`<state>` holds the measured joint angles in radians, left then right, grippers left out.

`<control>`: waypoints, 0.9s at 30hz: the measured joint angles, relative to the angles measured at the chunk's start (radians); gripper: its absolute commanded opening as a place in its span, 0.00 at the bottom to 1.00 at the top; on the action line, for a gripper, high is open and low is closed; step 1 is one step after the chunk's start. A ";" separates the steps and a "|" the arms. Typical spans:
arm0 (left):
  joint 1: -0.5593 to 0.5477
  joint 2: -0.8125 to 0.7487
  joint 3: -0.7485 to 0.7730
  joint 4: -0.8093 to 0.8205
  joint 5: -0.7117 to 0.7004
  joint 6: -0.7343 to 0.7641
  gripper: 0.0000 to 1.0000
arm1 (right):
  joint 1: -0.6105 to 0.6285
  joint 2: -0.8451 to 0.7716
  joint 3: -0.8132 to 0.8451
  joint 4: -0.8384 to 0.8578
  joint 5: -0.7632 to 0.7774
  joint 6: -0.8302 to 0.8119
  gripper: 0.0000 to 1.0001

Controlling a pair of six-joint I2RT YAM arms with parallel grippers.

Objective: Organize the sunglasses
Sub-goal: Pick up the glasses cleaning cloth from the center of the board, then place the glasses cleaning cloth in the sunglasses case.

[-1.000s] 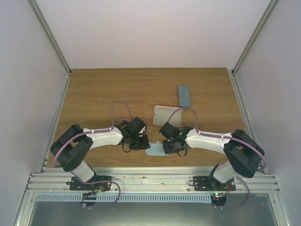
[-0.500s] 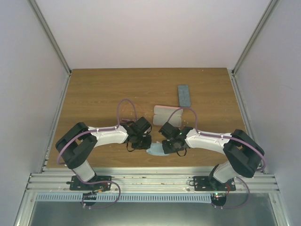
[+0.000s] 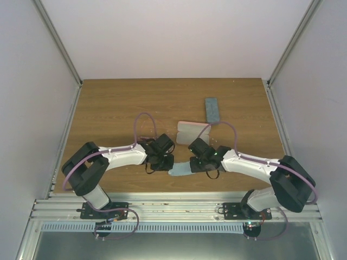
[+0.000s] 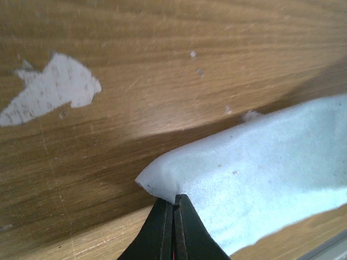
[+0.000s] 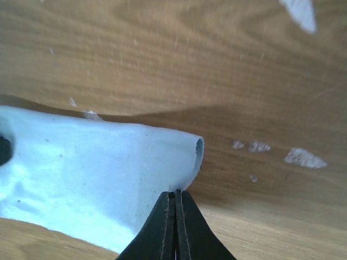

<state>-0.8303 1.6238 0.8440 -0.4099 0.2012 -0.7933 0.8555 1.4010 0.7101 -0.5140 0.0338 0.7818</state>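
Top view and both wrist views of the wooden table [image 3: 108,119], with the light blue cloth [image 3: 180,171] taken as the reference. Counted: two arms, two grippers, one cloth and two oblong cases. No pair of sunglasses is showing clearly enough to be counted or placed. The left arm [image 3: 122,156] is reaching in from the left of the cloth. The left gripper [image 4: 174,202] is pressing its fingers together on the cloth's left edge, which is standing raised over its own shadow. The cloth is lying as a narrow strip between the two grippers. The right gripper [image 5: 176,194] is likewise pinching the cloth's right edge with its fingers together, beside a curled lip of fabric. A dark shape [image 5: 3,149] is showing on the cloth at the frame border of the right wrist view, cropped too far to identify. The right arm [image 3: 249,165] is reaching in from the right of the cloth. Compared with one second ago, the left gripper has stayed at the cloth's left edge and has closed there. The right arm's elbow has swung further right, and the cloth is looking narrower. The pink case [image 3: 190,131] is lying just behind the cloth, and the blue-grey case [image 3: 212,110] is lying further behind and to the right. What either case holds cannot be told.
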 measured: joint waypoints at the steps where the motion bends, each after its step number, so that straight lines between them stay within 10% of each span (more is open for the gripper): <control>1: 0.004 -0.004 0.006 -0.007 -0.002 0.002 0.00 | -0.008 -0.011 0.004 -0.001 0.004 -0.002 0.00; 27: 0.160 0.196 0.393 0.002 0.106 0.162 0.00 | -0.264 0.039 0.196 0.007 0.055 -0.151 0.00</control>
<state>-0.6704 1.8194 1.2369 -0.4076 0.3073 -0.6312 0.5919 1.4395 0.9058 -0.5072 0.0887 0.6308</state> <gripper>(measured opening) 0.009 0.006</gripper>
